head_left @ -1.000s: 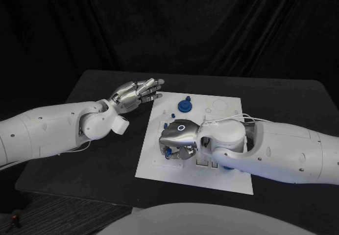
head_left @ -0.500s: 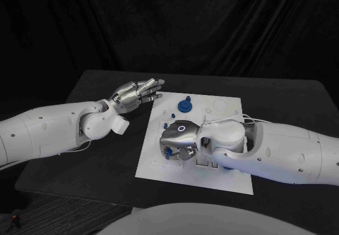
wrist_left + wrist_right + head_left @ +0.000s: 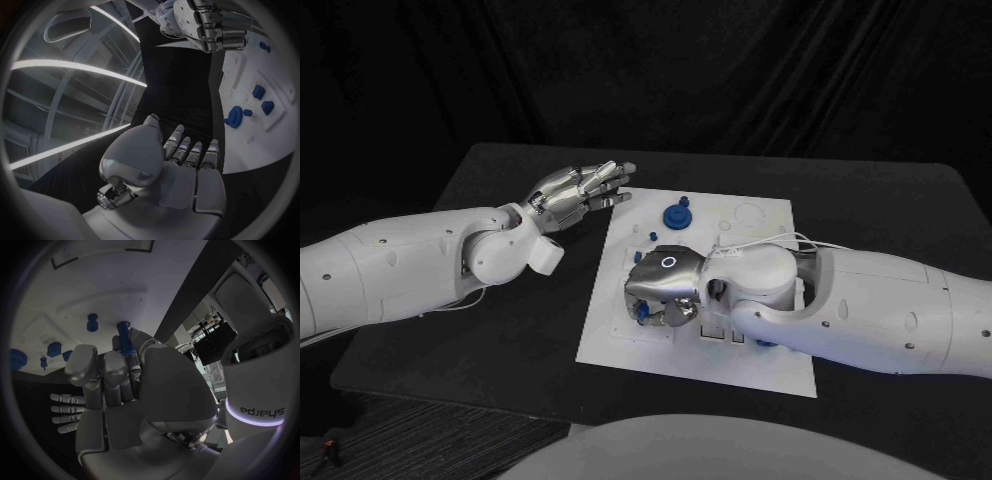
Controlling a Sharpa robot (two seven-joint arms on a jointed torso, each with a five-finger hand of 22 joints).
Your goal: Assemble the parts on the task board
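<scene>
The task looks partly done. On the white board, mid-frame, several blue pieces stand near its upper edge. The right hand pinches a blue peg over the board's left side, not yet seated. The left hand hovers upper left, fingers straight, holding nothing.

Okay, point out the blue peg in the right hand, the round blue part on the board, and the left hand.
blue peg [image 3: 125, 340], right wrist view, on its shaft between the fingers.
round blue part [image 3: 676, 214], head view, on its top.
left hand [image 3: 577, 188], head view, on the back of the hand.
</scene>
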